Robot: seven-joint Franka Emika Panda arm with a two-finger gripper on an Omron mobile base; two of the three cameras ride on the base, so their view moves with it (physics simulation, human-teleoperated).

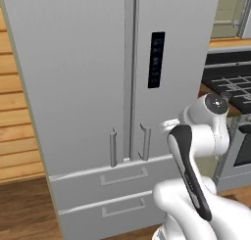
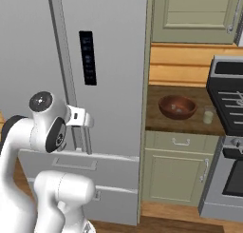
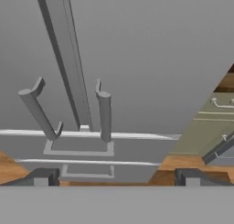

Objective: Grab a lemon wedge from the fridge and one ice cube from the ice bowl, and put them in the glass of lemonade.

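Note:
The grey fridge [image 1: 73,87] [image 2: 114,61] [image 3: 137,58] stands shut, both doors and both drawers closed, so the lemon wedge is hidden. My gripper [image 3: 116,178] is open and empty, a short way in front of the doors' lower part, facing the two bar handles [image 3: 104,115]. Its white hand [image 2: 78,117] sits near the right door's handle [image 1: 145,141]. On the wooden counter to the fridge's right rests the brown ice bowl [image 2: 178,107], with the small pale glass of lemonade [image 2: 208,115] just right of it.
A dark stove [image 2: 228,99] [image 1: 230,82] stands right of the counter [image 2: 156,120]. Beige cabinets [image 2: 175,170] sit below the counter and another [image 2: 194,13] hangs above it. A wood-panelled wall [image 1: 14,111] borders the fridge's left side.

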